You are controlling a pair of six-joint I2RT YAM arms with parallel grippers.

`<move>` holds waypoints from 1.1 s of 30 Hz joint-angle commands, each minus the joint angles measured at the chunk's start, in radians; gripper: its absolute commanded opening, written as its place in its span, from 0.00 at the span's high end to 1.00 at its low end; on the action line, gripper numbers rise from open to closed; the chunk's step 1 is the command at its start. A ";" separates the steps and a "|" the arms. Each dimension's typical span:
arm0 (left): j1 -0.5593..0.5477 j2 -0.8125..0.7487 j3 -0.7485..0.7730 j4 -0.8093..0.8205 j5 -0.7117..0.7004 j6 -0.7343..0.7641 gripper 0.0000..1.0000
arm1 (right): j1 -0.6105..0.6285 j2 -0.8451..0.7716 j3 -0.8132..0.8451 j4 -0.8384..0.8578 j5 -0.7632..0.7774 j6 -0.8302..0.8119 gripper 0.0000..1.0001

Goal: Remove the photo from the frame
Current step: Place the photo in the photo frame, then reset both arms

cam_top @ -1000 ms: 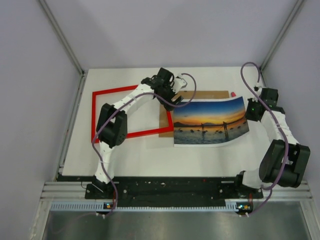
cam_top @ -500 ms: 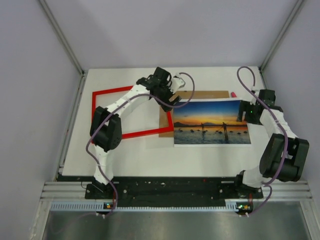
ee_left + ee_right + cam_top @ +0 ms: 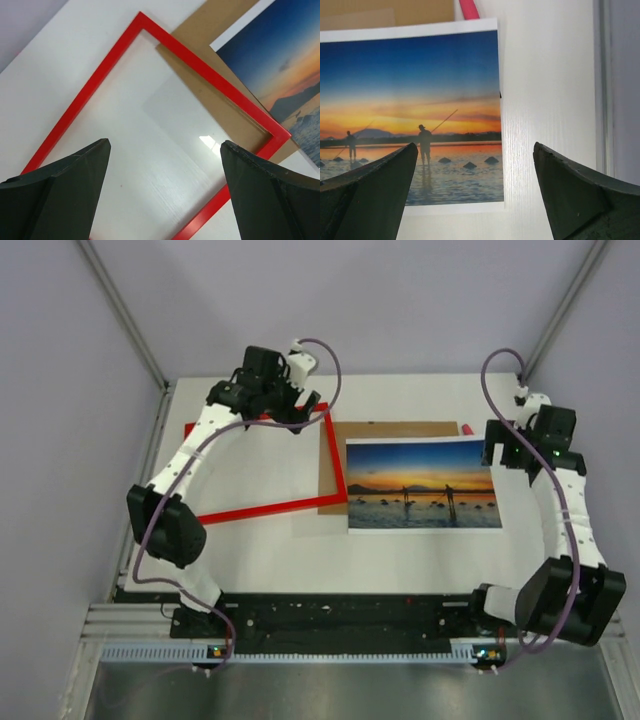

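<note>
The photo (image 3: 422, 483), a sunset print with silhouetted figures, lies flat on the table right of centre. It rests partly on a brown backing board (image 3: 395, 430). The red frame (image 3: 270, 507) lies to its left, the white table and a strip of the brown board showing inside it; its right rail (image 3: 215, 82) overlaps the board. My left gripper (image 3: 298, 408) hovers open over the frame's far right corner, and its fingers (image 3: 75, 180) hold nothing. My right gripper (image 3: 497, 452) is open just off the photo's right edge (image 3: 495, 125), apart from it.
A small pink-red object (image 3: 466, 428) lies at the board's far right corner, also visible in the right wrist view (image 3: 468, 9). A faint clear sheet (image 3: 200, 145) seems to lie inside the frame. Grey walls enclose the table on three sides.
My right gripper opened and let go of the photo, which dropped from a curled, lifted state to flat. My left arm swung back and left, away from the photo, over the frame.
</note>
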 commanded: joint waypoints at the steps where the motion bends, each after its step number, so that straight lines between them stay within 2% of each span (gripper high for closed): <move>1: 0.025 -0.107 0.013 -0.048 -0.063 -0.098 0.02 | -0.008 -0.098 0.063 0.018 -0.080 -0.037 0.01; 5: 0.145 -0.204 -0.040 -0.031 0.047 -0.193 0.02 | -0.006 -0.168 0.093 0.006 -0.137 -0.083 0.01; 7: 0.217 -0.260 -0.080 -0.019 0.087 -0.190 0.02 | -0.008 -0.216 0.107 0.009 -0.163 -0.094 0.01; 10: 0.294 -0.366 -0.166 0.021 0.043 -0.161 0.02 | -0.008 -0.314 0.112 0.047 -0.159 -0.065 0.01; 14: 0.298 -0.544 -0.310 0.097 -0.055 -0.143 0.01 | -0.006 -0.438 0.133 0.081 -0.160 -0.048 0.01; 17: 0.298 -0.720 -0.440 0.211 -0.208 -0.178 0.01 | -0.006 -0.447 0.209 0.026 -0.116 -0.019 0.01; 20: 0.300 -0.781 -0.468 0.210 -0.301 -0.180 0.01 | -0.006 -0.483 0.232 0.024 -0.048 -0.022 0.01; 24: 0.301 -0.870 -0.540 0.225 -0.333 -0.147 0.01 | -0.005 -0.536 0.238 0.023 0.027 -0.016 0.01; 33: 0.301 -1.002 -0.560 0.154 -0.325 -0.149 0.01 | -0.006 -0.667 0.291 -0.029 0.114 -0.042 0.01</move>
